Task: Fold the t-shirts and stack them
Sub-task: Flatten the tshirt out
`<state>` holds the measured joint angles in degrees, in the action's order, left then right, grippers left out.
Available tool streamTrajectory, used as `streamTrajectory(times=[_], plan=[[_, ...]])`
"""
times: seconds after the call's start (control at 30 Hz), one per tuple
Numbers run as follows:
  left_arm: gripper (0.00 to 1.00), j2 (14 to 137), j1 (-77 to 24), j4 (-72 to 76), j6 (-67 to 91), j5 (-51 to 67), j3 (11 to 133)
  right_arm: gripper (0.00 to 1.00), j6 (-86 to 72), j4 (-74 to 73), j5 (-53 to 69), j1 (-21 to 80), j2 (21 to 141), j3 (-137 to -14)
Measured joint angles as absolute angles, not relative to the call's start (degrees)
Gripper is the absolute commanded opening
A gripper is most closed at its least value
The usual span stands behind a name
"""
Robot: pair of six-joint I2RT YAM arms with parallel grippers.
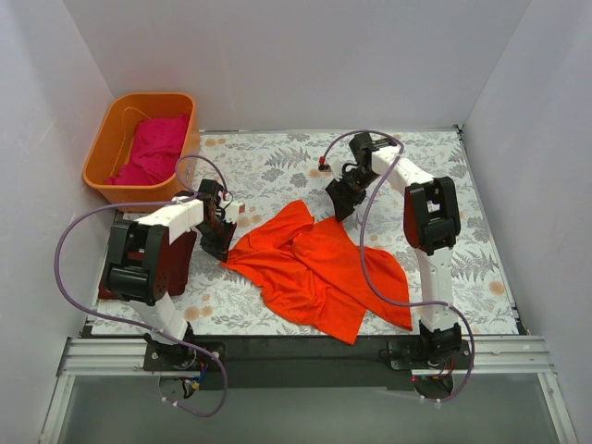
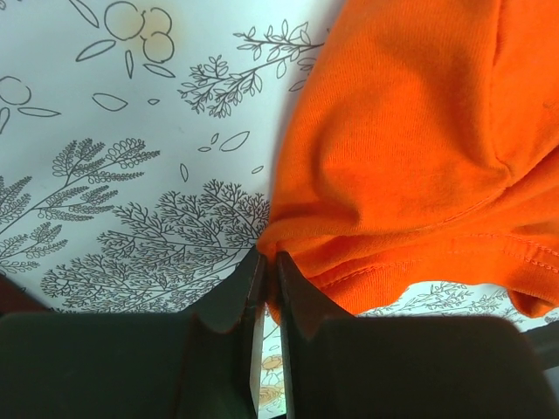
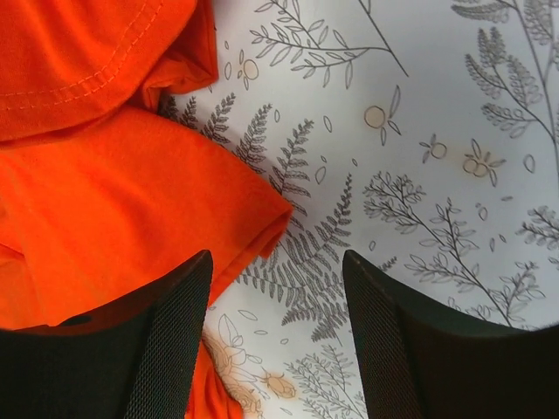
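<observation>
I'm flattening the orange-red t-shirt (image 1: pixel 319 268), crumpled in the middle of the table (image 1: pixel 277 162): my left gripper (image 2: pixel 269 278) pinches its 9 o'clock edge tight, and my right gripper (image 3: pixel 278 262) hangs wide open and empty over its 12 o'clock corner, which I think it should grab next.

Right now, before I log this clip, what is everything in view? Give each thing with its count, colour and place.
orange-red t-shirt: one, bright orange-red, crumpled across the middle of the table
magenta-pink t-shirt: one, magenta-pink, bunched inside the tub
maroon t-shirt: one, dark maroon, at the table's left edge, mostly hidden by the left arm
tub: one, orange plastic, far left corner
table: one, white cover with grey leaf print
cables: two, purple, one looping off each arm
left gripper: one, black, shut on the orange-red t-shirt's left edge
right gripper: one, black, open over the shirt's far edge, holding nothing
</observation>
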<state>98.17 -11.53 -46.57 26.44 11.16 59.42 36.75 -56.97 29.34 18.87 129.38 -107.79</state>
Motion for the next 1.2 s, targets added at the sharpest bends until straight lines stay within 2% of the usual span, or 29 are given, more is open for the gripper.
streamTrajectory(times=[0.13, 0.23, 0.33, 0.37, 0.4, 0.43, 0.63, 0.77, 0.9, 1.03, 1.07, 1.13, 1.17, 1.2], plan=[[0.08, 98.17, -11.53, -46.78, 26.85, 11.18, 59.42, 0.68, 37.41, -56.93, 29.71, 20.1, 129.73, -107.42], [0.09, 98.24, -11.53, -46.78, 27.16, 11.18, 59.44, 0.6, 37.65, -56.95, 30.46, 20.75, 130.21, -107.11], [0.09, 98.74, -11.53, -46.96, 27.51, 11.18, 59.77, 0.43, 37.56, -57.04, 31.75, 20.91, 131.22, -106.94], [0.09, 99.0, -11.53, -47.07, 27.66, 11.2, 59.96, 0.35, 37.6, -56.97, 31.99, 20.86, 131.26, -106.78], [0.09, 99.13, -11.51, -47.13, 27.73, 11.22, 60.14, 0.12, 37.85, -56.95, 32.23, 20.86, 131.26, -106.37], [0.08, 99.13, -11.51, -47.16, 27.81, 11.2, 60.14, 0.02, 38.37, -57.06, 32.42, 20.82, 131.26, -105.97], [0.06, 99.26, -11.49, -47.16, 28.23, 11.27, 60.38, 0.01, 39.51, -58.81, 32.36, 18.9, 130.21, -105.19], [0.04, 99.81, -11.2, -46.72, 28.77, 11.84, 60.93, 0.01, 42.5, -60.31, 29.74, 15.55, 124.01, -104.95], [0.04, 99.92, -10.96, -46.22, 29.04, 12.73, 60.93, 0.01, 46.11, -59.81, 27.79, 15.11, 108.64, -97.8], [0.04, 99.94, -10.85, -45.8, 29.12, 13.17, 60.82, 0.01, 48.88, -58.57, 27.27, 25.15, 93.76, -82.06], [0.04, 99.94, -10.83, -45.71, 29.15, 13.26, 60.8, 0.13, 49.76, -58.39, 27.09, 29.19, 91.42, -77.19], [0.04, 99.79, -10.72, -45.32, 29.19, 13.45, 60.49, 0.49, 51.05, -58.54, 26.87, 35.7, 88.27, -68.27], [0.04, 99.59, -10.63, -45.06, 29.19, 13.58, 60.23, 0.78, 51.77, -59.35, 26.35, 38.15, 86.7, -63.81], [0.04, 99.39, -10.61, -44.82, 29.17, 13.65, 59.99, 0.8, 52.42, -60.8, 25.82, 39.33, 85.23, -60.53]])
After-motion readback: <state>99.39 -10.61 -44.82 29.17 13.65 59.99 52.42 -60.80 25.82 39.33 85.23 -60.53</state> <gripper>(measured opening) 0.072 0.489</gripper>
